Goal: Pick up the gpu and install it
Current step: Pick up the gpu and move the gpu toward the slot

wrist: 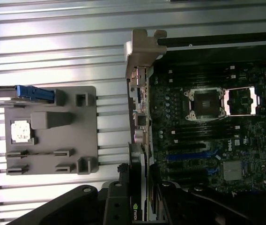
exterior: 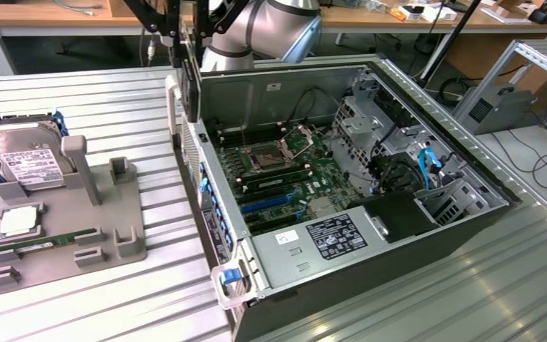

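Black two-finger gripper (wrist: 140,187) clamped on the gpu (wrist: 136,161), a thin dark card with a small logo on its edge, one finger on each flat face. Wrist view shows the card edge-on, with its silver metal bracket (wrist: 140,61) at the end away from the fingers. Card's flat faces line up with the port-side wall of the open black tower computer case (wrist: 217,42), so its length runs crosswise to the blue expansion slots (wrist: 189,157) on the green motherboard (wrist: 203,140). It is not seated in any slot. In the exterior view the gpu (exterior: 190,85) is a dark narrow strip under the grey robot arm (exterior: 264,28), at the case (exterior: 416,246) corner toward the exterior view's left. Cannot tell whether the long axis is plumb or level. Case lies on its side, lid off, with a boxy silver power supply with black label (exterior: 321,239) at the end nearest that camera. Well apart, to the exterior view's left, a flat grey plastic parts fixture (exterior: 122,214) carries a silver hard drive with white label (exterior: 26,160) propped upright, a square silver processor chip (exterior: 19,221) and a slim green memory stick (exterior: 50,242). Everything sits on a ribbed silver aluminium table (exterior: 93,92). Behind are wooden workbenches (exterior: 55,14) with cables. At the exterior view's right are an aluminium-profile rack (exterior: 530,64) and grey floor (exterior: 540,164) with loose black cables.
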Robot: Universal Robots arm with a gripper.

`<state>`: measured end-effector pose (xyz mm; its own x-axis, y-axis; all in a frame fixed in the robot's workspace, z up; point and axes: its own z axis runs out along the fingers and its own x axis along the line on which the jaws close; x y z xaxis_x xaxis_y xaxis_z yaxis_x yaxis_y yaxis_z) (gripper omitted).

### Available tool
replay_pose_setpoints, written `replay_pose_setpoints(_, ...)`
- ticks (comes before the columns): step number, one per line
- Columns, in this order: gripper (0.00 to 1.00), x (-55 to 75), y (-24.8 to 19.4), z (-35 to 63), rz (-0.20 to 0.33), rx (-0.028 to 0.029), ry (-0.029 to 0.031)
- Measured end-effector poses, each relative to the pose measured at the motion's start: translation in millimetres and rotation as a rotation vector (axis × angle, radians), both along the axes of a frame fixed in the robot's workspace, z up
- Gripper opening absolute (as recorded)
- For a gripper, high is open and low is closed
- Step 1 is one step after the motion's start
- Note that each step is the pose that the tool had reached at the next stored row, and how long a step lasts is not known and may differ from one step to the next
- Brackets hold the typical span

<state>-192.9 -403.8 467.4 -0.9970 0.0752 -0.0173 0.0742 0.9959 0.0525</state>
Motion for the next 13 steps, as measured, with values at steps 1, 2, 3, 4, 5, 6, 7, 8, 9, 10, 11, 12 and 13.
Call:
replay_pose_setpoints(1, 0.27, 1.0, 0.0, 0.0, 0.0, 0.0, 0.0001)
replay_pose_setpoints(2, 0.27, 2.5, 0.0, 0.0, 0.0, 0.0, 0.0001)
replay_pose_setpoints(3, 0.27, 4.1, 0.0, 0.0, 0.0, 0.0, 0.0)
replay_pose_setpoints(4, 0.27, 5.8, 0.0, 0.0, 0.0, 0.0, 0.0002)
replay_pose_setpoints(5, 0.27, 7.4, 0.0, 0.0, 0.0, 0.0, 0.0003)
replay_pose_setpoints(6, 0.27, 8.5, 0.0, 0.0, 0.0, 0.0, 0.0003)
replay_pose_setpoints(7, 0.27, 9.3, 0.0, 0.0, 0.0, 0.0001, 0.0003)
replay_pose_setpoints(8, 0.27, 10.6, 0.0, 0.0, 0.0, 0.0, 0.0004)
replay_pose_setpoints(9, 0.27, 11.9, 0.0, 0.0, 0.0, 0.0, 0.0004)
replay_pose_setpoints(10, 0.27, 13.7, 0.0, 0.0, 0.0, 0.0, 0.0004)
replay_pose_setpoints(11, 0.27, 14.9, 0.0, 0.0, 0.0, 0.0, 0.0005)
replay_pose_setpoints(12, 0.27, 15.6, 0.0, 0.0, 0.0, 0.0, 0.0005)
replay_pose_setpoints(13, 0.27, 16.3, 0.0, 0.0, 0.0, -0.0001, 0.0006)
